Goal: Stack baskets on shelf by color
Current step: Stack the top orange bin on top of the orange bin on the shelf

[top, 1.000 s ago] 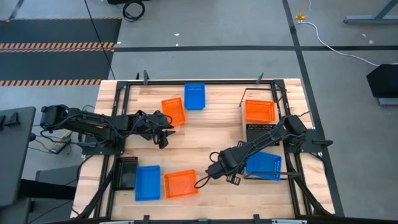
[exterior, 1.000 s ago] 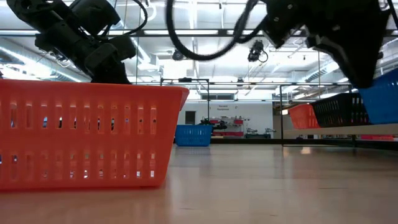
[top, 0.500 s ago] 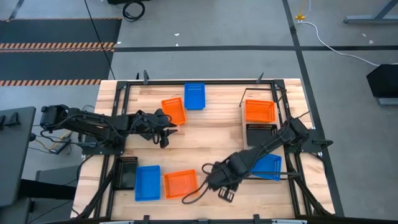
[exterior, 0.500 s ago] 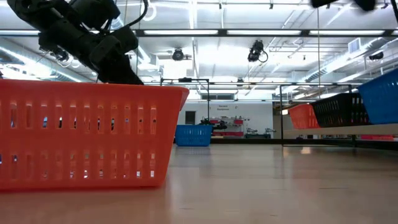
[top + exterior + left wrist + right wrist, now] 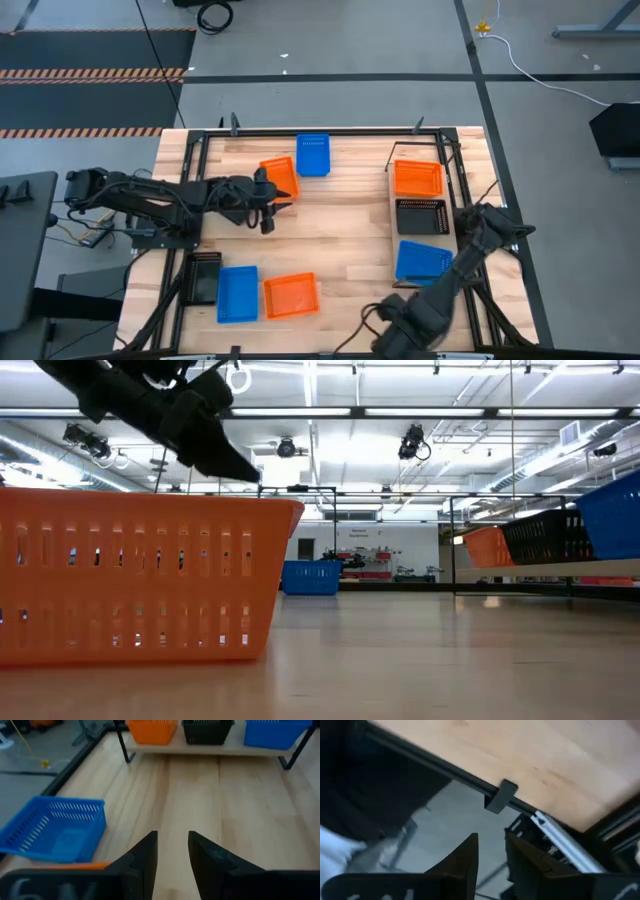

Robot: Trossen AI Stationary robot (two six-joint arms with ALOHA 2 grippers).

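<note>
The shelf point(image 5: 421, 222) at the tabletop's point(image 5: 340, 225) right carries an orange basket point(image 5: 417, 177), a black basket point(image 5: 420, 215) and a blue basket point(image 5: 423, 262). Left pincer point(image 5: 172, 857) hovers beside another orange basket point(image 5: 279, 178), fingers slightly apart, holding nothing. Right pincer point(image 5: 491, 855), likewise narrowly parted and unloaded, hangs past the near edge.

Grey floor point(image 5: 330, 95), hazard-striped mats point(image 5: 90, 55), ceiling strip lights point(image 5: 400, 412).

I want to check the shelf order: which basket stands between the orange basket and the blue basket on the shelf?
A black basket stands between the orange basket and the blue basket, clearest in the high view.
</note>
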